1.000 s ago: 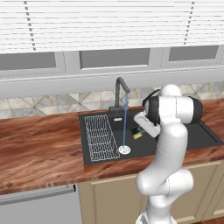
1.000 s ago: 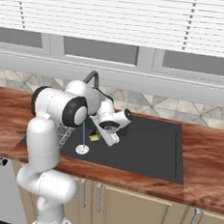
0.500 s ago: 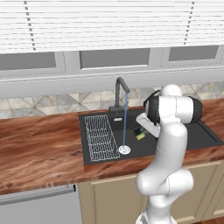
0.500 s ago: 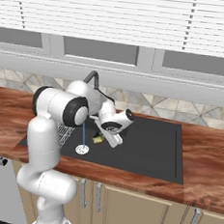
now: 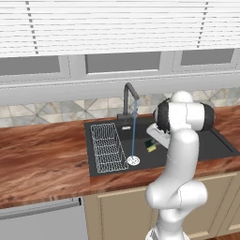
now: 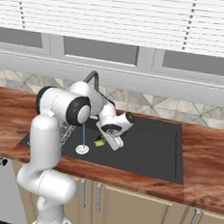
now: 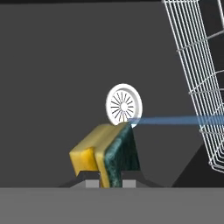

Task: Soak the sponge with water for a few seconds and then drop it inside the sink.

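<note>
The yellow sponge (image 7: pixel 107 155) with its dark green layer is pinched between my gripper's (image 7: pixel 107 179) fingertips, so the gripper is shut on it. From the base cameras the sponge (image 5: pixel 151 146) (image 6: pixel 100 142) hangs low inside the black sink (image 5: pixel 206 143) (image 6: pixel 153 152), just right of the thin blue water (image 5: pixel 133 131) (image 6: pixel 84 133) falling from the faucet (image 5: pixel 129 96). In the hand view the water (image 7: pixel 175 120) ends at the white drain (image 7: pixel 124 105), right by the sponge's far corner; whether they touch I cannot tell.
A white wire rack (image 5: pixel 107 147) (image 7: pixel 197 74) fills the sink's left part. Brown wooden counter (image 5: pixel 42 164) (image 6: pixel 206 162) runs on both sides of the basin. The sink floor to the right of the hand is bare.
My hand with the sponge has drifted slightly lower and a touch to the right, away from the stream. The water keeps running.
</note>
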